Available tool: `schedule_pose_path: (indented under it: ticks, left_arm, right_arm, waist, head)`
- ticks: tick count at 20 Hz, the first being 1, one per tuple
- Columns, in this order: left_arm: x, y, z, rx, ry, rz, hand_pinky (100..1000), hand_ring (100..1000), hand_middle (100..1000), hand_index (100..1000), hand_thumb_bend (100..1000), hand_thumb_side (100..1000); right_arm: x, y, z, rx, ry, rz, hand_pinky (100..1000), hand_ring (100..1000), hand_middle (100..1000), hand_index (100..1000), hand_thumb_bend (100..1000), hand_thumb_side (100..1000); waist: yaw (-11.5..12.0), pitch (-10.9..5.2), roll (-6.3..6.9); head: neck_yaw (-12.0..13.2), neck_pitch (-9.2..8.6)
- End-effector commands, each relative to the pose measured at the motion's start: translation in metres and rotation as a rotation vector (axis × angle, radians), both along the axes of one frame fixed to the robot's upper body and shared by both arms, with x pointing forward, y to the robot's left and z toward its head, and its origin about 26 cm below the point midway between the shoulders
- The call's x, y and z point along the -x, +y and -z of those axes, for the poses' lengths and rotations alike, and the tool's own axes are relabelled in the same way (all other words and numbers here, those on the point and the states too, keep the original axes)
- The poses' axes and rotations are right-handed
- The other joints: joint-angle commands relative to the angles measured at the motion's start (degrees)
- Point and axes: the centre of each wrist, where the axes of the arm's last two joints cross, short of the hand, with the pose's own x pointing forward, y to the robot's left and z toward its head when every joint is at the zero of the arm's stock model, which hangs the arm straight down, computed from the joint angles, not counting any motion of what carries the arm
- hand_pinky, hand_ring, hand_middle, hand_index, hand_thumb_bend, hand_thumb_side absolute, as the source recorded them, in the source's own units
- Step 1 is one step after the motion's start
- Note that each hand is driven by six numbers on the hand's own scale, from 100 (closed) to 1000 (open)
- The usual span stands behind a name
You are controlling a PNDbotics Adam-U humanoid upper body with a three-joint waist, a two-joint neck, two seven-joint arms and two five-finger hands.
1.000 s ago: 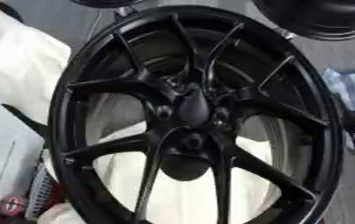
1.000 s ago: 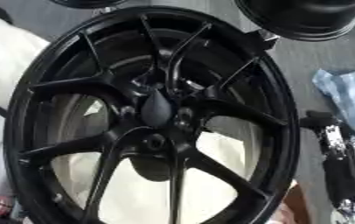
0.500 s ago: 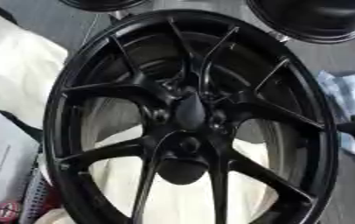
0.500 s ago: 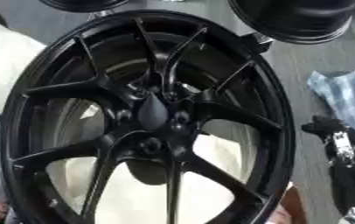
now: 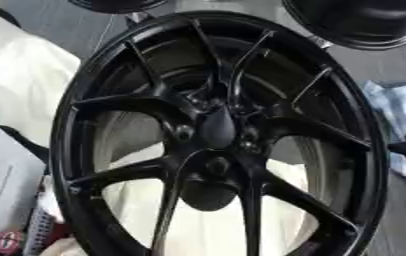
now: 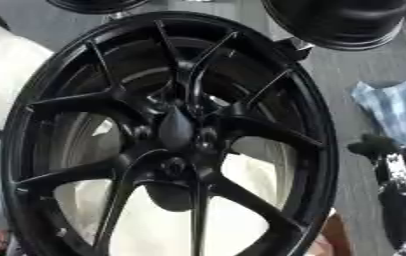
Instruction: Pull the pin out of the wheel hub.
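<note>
The black wheel fills almost everything you see, tilted, its rim running from the top edge down past the bottom edge. It lies to the left of the black and silver shape at the right edge that looks like your right hand. That shape stands apart from the rim and touches nothing of the wheel, and you cannot tell whether it is open or closed, nor whether it holds anything. Your left hand shows in neither view. A white cloth lies on the far side of the wheel from that hand and shows pale through the lower gaps between the spokes. Two more black round things sit beyond the wheel, a big one at the top right and part of one at the top left. A blue and white checked cloth lies just above the hand. A sheet of paper rests at the left edge. The hub sits at the wheel's middle, well left of the hand, with a dark oval cap and small round holes around it. All of it is black, so you cannot pick out a pin there. A small red and white round thing shows at the bottom left.
</note>
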Motion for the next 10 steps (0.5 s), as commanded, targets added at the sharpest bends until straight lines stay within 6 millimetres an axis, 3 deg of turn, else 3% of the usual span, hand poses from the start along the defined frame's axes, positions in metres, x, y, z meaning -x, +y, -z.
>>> schedule_pose_path:
  ticks: [1, 4, 10]
  left_arm:
    - [0.001, -0.002, -0.008, 0.016, -0.047, -0.051, 747, 746, 647, 775, 100, 908]
    - [-0.005, -0.013, -0.015, 0.077, -0.122, 0.003, 713, 733, 633, 758, 100, 844]
    - [-0.016, -0.032, -0.033, 0.227, -0.319, 0.079, 707, 735, 640, 762, 153, 813]
  right_arm:
    - [0.003, -0.003, -0.006, 0.020, -0.023, -0.001, 1000, 741, 603, 715, 100, 701]
    - [0.003, -0.005, -0.007, 0.026, -0.038, 0.001, 1000, 742, 604, 717, 100, 672]
    - [0.003, -0.009, -0.011, 0.051, -0.077, -0.008, 1000, 744, 606, 718, 100, 626]
  waist:
    - [-0.18, -1.65, 0.14]
    - [-0.33, -1.80, -0.04]
    - [-0.31, -2.05, -0.62]
  head:
    - [-0.05, -0.82]
    - [-0.23, -0.83]
    - [-0.39, -1.20]
